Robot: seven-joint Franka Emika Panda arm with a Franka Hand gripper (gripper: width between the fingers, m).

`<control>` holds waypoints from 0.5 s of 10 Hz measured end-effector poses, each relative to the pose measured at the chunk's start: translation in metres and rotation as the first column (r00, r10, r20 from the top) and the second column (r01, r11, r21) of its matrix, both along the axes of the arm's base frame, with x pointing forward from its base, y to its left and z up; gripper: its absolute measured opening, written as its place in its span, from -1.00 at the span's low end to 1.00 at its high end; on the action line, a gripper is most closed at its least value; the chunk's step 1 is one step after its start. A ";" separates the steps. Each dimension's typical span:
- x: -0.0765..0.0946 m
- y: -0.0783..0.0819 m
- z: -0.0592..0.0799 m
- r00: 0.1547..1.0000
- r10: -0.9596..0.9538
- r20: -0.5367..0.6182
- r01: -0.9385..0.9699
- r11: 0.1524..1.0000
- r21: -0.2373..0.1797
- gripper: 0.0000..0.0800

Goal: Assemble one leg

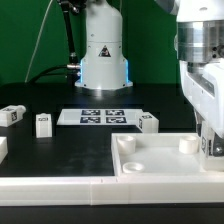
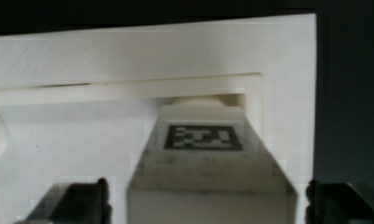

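In the wrist view a leg, a white block with a black-and-white tag, stands in a corner of the large white tray-like piece. My gripper straddles it. The dark fingers stand on either side with a narrow gap to the leg, so the gripper looks open. In the exterior view my gripper hangs over the tray-like piece at its right end, and the leg's tag shows between the fingers. Three more legs lie loose on the table: two at the left and one at the middle.
The marker board lies flat in front of the robot base. The tray-like piece has round corner sockets. A white rail runs along the front edge. Another white part shows at the left edge.
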State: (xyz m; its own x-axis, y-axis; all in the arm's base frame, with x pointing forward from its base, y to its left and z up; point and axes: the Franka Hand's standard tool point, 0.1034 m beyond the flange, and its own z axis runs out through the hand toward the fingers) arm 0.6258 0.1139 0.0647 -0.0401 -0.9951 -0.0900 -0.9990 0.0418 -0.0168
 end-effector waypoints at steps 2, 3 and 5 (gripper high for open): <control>0.000 0.007 0.001 0.993 0.118 0.015 -0.118 0.993 -0.004 0.58; 0.000 0.012 0.002 0.974 0.224 0.022 -0.224 0.975 -0.007 0.61; 0.000 0.014 0.002 0.906 0.422 0.036 -0.422 0.907 -0.015 0.62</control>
